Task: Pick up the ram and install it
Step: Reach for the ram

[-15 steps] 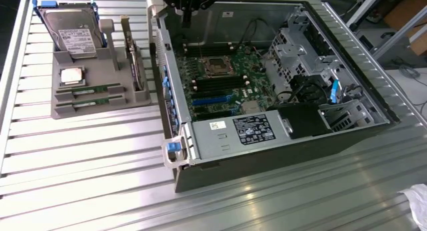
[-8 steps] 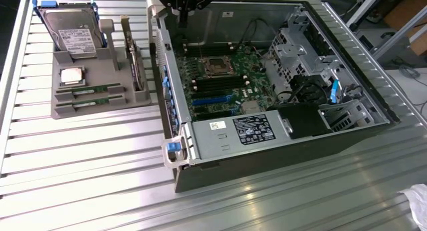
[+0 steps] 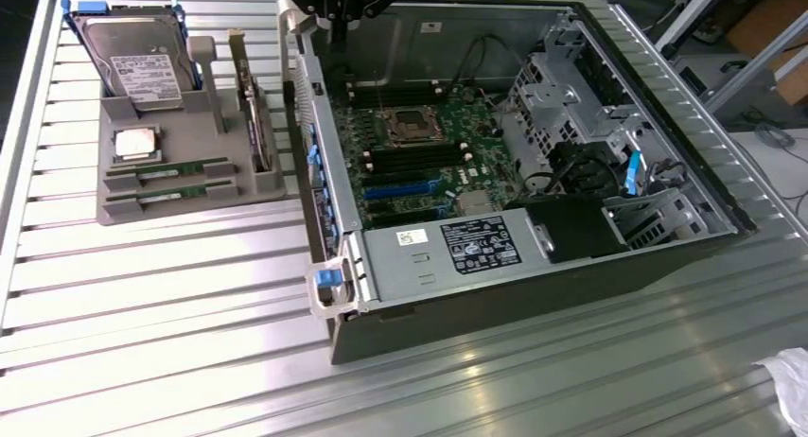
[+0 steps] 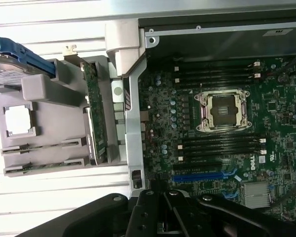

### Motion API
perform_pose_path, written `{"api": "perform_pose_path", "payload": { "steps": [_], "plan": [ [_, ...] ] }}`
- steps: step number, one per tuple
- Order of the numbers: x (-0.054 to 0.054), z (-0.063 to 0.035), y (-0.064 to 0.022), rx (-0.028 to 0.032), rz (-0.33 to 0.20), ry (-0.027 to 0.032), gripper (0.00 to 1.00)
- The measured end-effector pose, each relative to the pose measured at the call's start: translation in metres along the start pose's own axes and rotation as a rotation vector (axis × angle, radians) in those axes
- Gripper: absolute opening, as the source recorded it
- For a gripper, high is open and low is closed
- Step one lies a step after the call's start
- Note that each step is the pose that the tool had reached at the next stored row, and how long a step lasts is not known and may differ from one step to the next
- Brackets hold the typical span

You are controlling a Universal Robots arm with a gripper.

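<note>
Two ram sticks lie side by side in slots of the grey holder (image 3: 151, 210): one ram stick (image 3: 170, 171) and a second ram stick (image 3: 168, 195) nearer the front. The wrist view catches them edge-on as ram stick (image 4: 37, 149) and ram stick (image 4: 39, 169). My black gripper (image 3: 339, 7) hangs high over the far wall of the open computer case (image 3: 505, 267), well away from the sticks. Its fingers (image 4: 153, 217) are shut together with nothing between them. Below lies the motherboard (image 4: 212, 128) with dark memory slots (image 4: 219, 143) beside the bare processor socket (image 4: 224, 111).
The holder also carries a hard drive (image 3: 139, 63), a square silver processor chip (image 3: 135, 144) and an upright green card (image 3: 259, 125). A power supply (image 3: 455, 253) and drive cages (image 3: 569, 87) crowd the case. Ribbed metal tabletop (image 3: 189, 342) surrounds everything.
</note>
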State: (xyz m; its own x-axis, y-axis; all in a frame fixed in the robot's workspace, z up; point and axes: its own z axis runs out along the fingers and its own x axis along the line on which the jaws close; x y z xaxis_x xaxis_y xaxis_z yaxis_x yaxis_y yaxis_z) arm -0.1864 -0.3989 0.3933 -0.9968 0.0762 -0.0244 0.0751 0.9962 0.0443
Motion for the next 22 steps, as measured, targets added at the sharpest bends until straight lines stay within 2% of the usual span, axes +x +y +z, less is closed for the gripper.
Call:
{"api": "perform_pose_path", "payload": {
  "steps": [22],
  "plan": [
    [0.031, -0.0009, -0.0023, 0.0000, 0.000, 0.0000, 0.11]
  ]
}}
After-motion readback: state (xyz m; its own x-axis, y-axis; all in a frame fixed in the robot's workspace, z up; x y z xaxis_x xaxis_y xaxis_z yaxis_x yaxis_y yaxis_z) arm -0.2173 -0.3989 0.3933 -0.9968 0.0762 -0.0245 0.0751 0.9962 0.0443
